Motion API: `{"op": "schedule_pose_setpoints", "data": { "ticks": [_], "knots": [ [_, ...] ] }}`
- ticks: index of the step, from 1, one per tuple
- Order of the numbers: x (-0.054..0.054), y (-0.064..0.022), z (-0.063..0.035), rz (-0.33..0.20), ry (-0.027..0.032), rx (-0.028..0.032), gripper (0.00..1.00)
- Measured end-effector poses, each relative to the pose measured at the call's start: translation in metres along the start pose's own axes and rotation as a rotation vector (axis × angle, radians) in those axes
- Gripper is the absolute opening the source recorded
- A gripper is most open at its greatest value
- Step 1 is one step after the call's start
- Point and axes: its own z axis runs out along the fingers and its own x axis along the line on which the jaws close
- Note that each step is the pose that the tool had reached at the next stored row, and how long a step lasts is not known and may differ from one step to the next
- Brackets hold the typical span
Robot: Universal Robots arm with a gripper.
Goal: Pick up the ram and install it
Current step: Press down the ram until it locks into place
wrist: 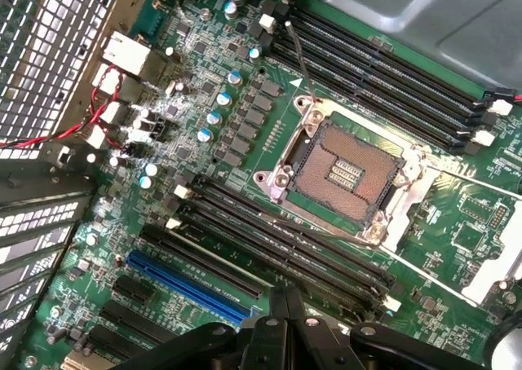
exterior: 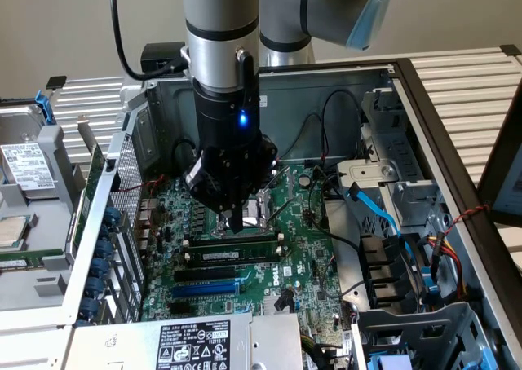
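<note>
One arm reaches down into an open computer case (exterior: pixel 424 125), and its gripper (exterior: pixel 236 221) hangs low over the motherboard (exterior: pixel 302 256) with its fingers (wrist: pixel 285 305) pressed together, holding nothing. In the exterior view the fingertips sit just above the ram (exterior: pixel 236 241), a thin green stick lying along one of the slots (exterior: pixel 232 257) just in front of the CPU socket (exterior: pixel 263 209). Whether the tips touch the stick's upper edge cannot be told. The ram stands level in its slot, with further black slots and a blue slot (exterior: pixel 208 288) beside it, nearer the camera. In the wrist view the closed fingers point at the row of black slots next to the socket (wrist: pixel 342 174), whose contact field lies bare. A second bank of slots (wrist: pixel 383 68) runs on the socket's far side. Blue cables (exterior: pixel 383 215) cross the drive bay at the exterior view's right.
</note>
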Motion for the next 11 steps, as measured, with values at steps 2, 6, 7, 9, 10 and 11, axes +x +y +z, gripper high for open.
{"op": "schedule_pose_setpoints", "data": {
  "ticks": [2,6,7,9,10,11],
  "knots": [
    [0.0,0.0,0.0,0.021,0.0,0.0001,0.1],
    [0.0001,0.0,-0.0001,0.07,0.0018,-0.0008,0.1],
    [0.0001,0.0,-0.0001,0.083,0.0024,-0.0011,0.1],
    [0.0,0.0,-0.0001,0.109,0.0033,-0.0018,0.1],
    [0.0,0.0,-0.0001,0.121,0.0034,-0.0021,0.1],
    [0.0,0.0,-0.0001,0.132,0.0034,-0.0022,0.1]
  ]
}}
